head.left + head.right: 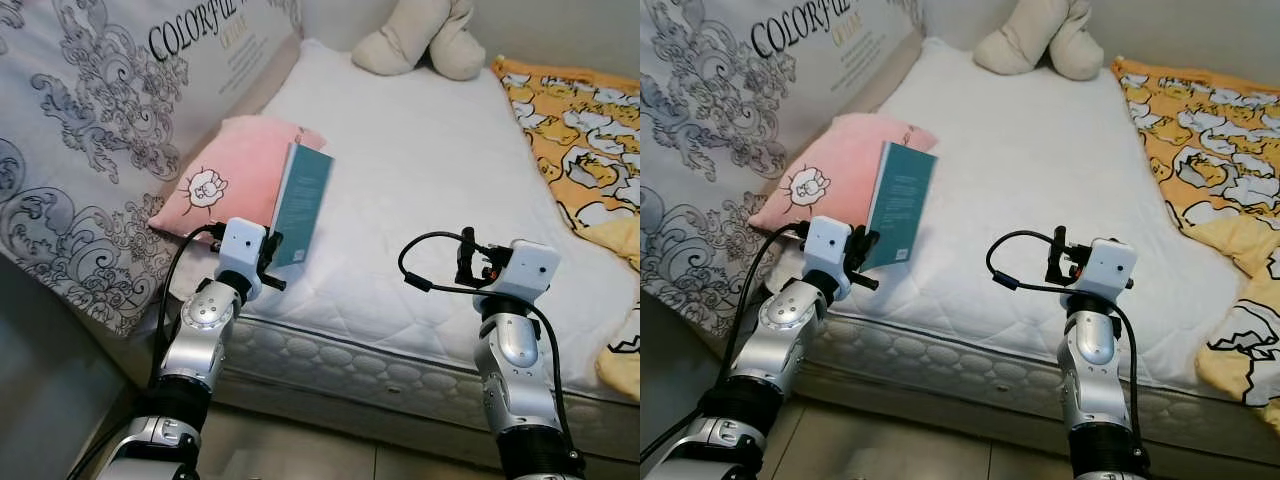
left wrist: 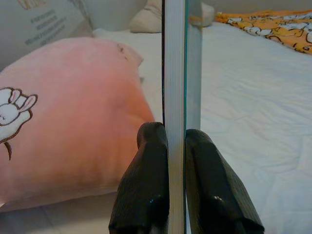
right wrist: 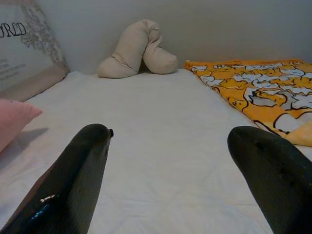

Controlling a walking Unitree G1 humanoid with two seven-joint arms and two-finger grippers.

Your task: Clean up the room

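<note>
A teal book (image 1: pixel 303 203) stands upright above the near left part of the white mattress (image 1: pixel 420 170), next to a pink cushion (image 1: pixel 225 180). My left gripper (image 2: pixel 176 146) is shut on the book's lower edge, its black fingers (image 2: pixel 146 185) pinching the white pages (image 2: pixel 174 73). My right gripper (image 3: pixel 170 146) is open above the mattress's front edge, with nothing between its fingers (image 3: pixel 78 180). The right arm's wrist (image 1: pixel 520 268) shows at the bed's near side.
A large patterned headboard cushion (image 1: pixel 100 130) leans along the left. A beige plush pillow (image 1: pixel 420 40) lies at the bed's far end. A yellow duck-print blanket (image 1: pixel 580 140) covers the right side. Tiled floor (image 1: pixel 300 455) runs below the bed edge.
</note>
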